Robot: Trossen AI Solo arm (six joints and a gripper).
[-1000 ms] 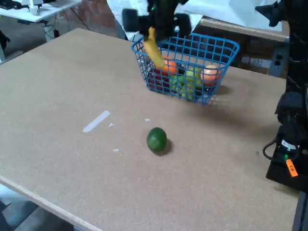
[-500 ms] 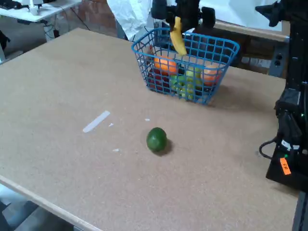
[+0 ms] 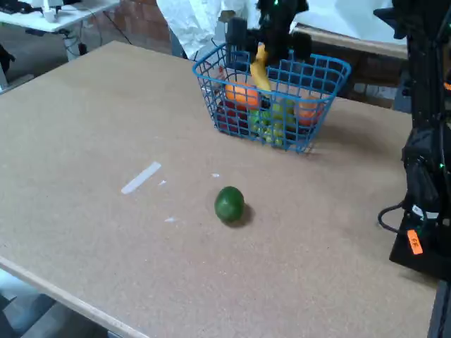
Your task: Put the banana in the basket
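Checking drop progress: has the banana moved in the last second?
Yes. The banana, held by the tool, moved right from the basket's left edge to above its middle, then slightly down.

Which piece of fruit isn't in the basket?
The round green lime, lying alone on the table. The banana hangs from the claw over the basket.

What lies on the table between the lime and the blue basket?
Nothing: in the fixed view, the table between the lime and the basket is bare board.
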